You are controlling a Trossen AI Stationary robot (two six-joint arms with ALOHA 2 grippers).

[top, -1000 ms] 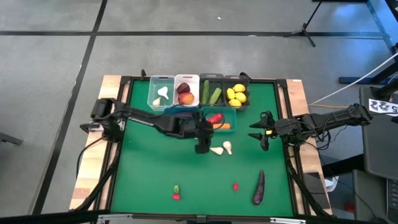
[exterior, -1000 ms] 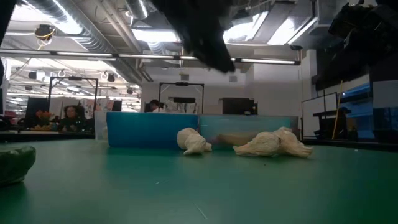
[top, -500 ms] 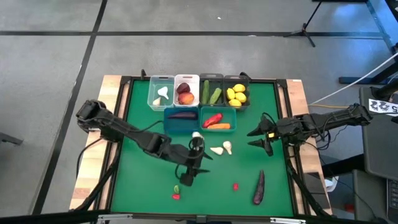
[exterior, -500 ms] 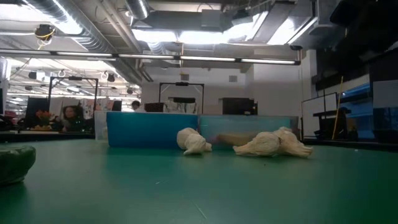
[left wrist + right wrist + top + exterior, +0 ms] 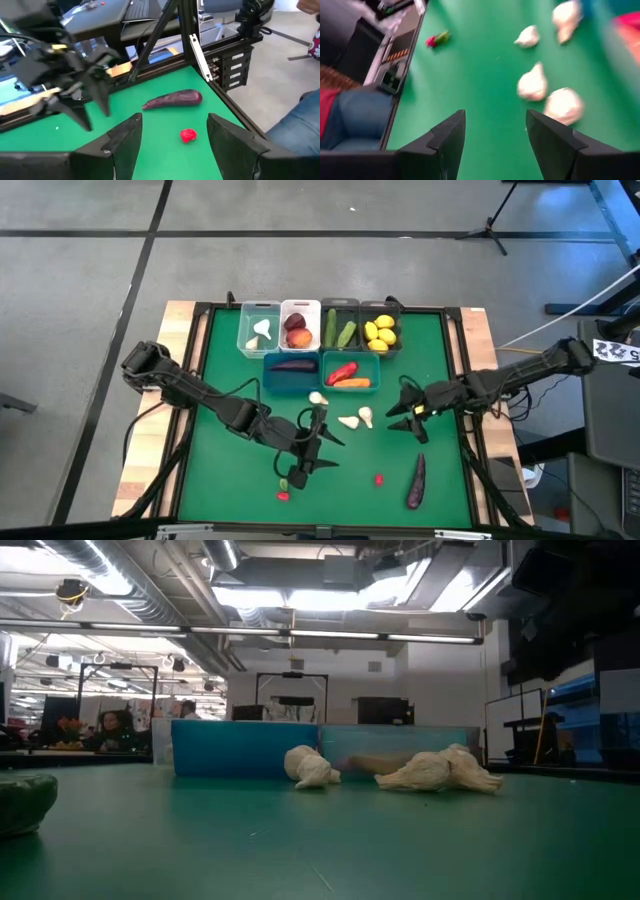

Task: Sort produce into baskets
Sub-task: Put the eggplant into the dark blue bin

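Four white garlic pieces [image 5: 348, 421] lie mid-table, near the blue bin [image 5: 292, 370] and the teal bin [image 5: 351, 372]; they also show in the low view [image 5: 312, 768] and the right wrist view [image 5: 532, 82]. A dark purple eggplant [image 5: 416, 480] and a small red piece [image 5: 380, 478] lie near the front right, and both show in the left wrist view [image 5: 173, 99]. My left gripper [image 5: 310, 454] is open and empty above the table, left of the garlic and nearer the front edge. My right gripper [image 5: 402, 416] is open and empty, right of the garlic.
Along the far edge stand a clear bin [image 5: 259, 328] with garlic, a white bin [image 5: 299, 326] with peaches, and two dark bins with cucumbers [image 5: 340, 328] and lemons [image 5: 381, 330]. A small red and green piece [image 5: 284, 488] lies near the front edge.
My left gripper has swung from beside the blue and teal bins toward the table's near edge, uncovering another garlic and the eggplant in the blue bin. My right gripper has moved left toward the garlic.
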